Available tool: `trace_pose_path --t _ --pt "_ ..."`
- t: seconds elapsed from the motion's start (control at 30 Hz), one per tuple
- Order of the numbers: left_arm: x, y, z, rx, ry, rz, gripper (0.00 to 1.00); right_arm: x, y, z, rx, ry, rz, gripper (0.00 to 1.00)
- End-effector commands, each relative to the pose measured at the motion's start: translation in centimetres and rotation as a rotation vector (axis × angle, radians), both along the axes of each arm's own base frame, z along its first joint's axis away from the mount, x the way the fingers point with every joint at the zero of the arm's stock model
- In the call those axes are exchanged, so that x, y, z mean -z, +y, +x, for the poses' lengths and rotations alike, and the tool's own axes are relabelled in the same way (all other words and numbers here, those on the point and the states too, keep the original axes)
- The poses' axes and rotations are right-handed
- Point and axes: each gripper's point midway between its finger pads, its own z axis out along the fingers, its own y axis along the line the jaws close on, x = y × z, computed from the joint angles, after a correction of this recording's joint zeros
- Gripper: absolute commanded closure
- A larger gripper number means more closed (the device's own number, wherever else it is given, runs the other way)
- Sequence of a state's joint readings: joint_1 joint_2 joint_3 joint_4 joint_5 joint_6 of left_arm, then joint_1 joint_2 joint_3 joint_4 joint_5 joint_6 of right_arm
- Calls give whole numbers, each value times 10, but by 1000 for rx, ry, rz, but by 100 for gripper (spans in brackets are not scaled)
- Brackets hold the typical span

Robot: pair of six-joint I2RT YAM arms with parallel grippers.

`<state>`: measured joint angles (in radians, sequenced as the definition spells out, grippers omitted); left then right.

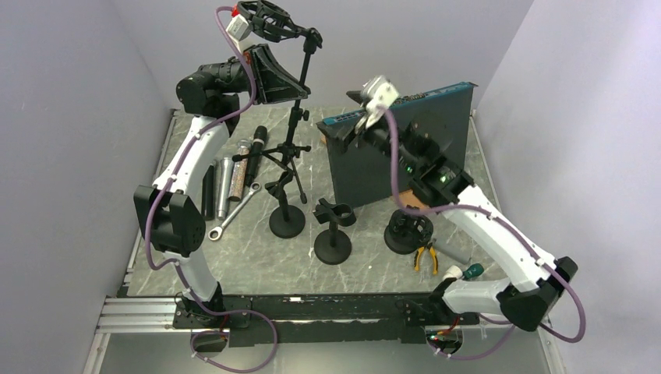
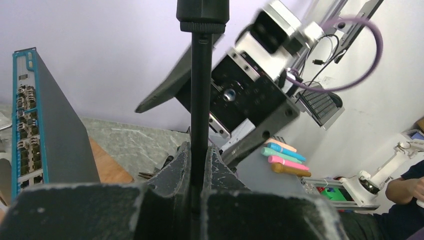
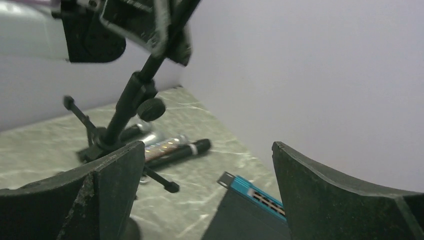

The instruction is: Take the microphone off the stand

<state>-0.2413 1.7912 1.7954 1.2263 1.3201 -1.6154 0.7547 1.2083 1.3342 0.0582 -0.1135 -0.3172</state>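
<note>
The tall tripod stand (image 1: 295,128) rises at the back left, with an open-frame mount (image 1: 269,19) at its top; I see no microphone in the mount. My left gripper (image 1: 299,81) is shut on the stand's pole (image 2: 201,100), which runs up between its fingers (image 2: 176,165). A black microphone (image 1: 256,144) lies on the table by the tripod's feet, also seen from the right wrist as a black microphone (image 3: 177,152) next to a silver one (image 3: 155,145). My right gripper (image 1: 357,127) hangs open and empty above the switch box, right of the stand (image 3: 131,102).
A dark, blue-edged switch box (image 1: 397,152) stands on edge at centre right. Two short desk stands (image 1: 287,222) (image 1: 333,241) and a round black base (image 1: 409,234) stand in front. A wrench (image 1: 234,210), silver tubes (image 1: 226,183), yellow pliers (image 1: 425,255) and a green screwdriver (image 1: 471,271) lie about.
</note>
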Motion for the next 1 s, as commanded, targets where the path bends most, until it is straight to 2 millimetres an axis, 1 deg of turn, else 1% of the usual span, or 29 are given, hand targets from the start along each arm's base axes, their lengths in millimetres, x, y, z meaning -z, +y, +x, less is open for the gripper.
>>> trace_pose_path --t 0.0,0.1,0.23,0.3,0.43,0.53,0.63,0.7,0.83,0.97 --pt "-32 6 -18 -35 -84 -61 100 -10 22 -27 -338 396 187 2" --pt "-31 6 -20 -42 -88 -54 100 -17 31 -42 -535 529 212 4" --pt "-30 7 -24 -47 -94 -53 100 -28 35 -42 -730 745 294 17" --pt "-31 7 -25 -48 -96 -50 100 -27 35 -41 -792 791 320 18" --pt "-35 8 -29 -40 -102 -54 100 -22 39 -34 -806 825 348 18" --pt "-36 8 -32 -34 -107 -52 100 -23 42 -30 -826 831 365 19" --pt "-35 8 -31 -38 -102 -48 100 -29 44 -30 -881 833 393 24" --pt "-35 8 -31 -39 -101 -50 100 -33 46 -29 -909 835 402 30" --pt "-37 8 -32 -33 -103 -54 100 -33 48 -28 -934 844 403 40" --pt "-37 7 -31 -32 -101 -54 100 -28 51 -28 -922 846 394 43"
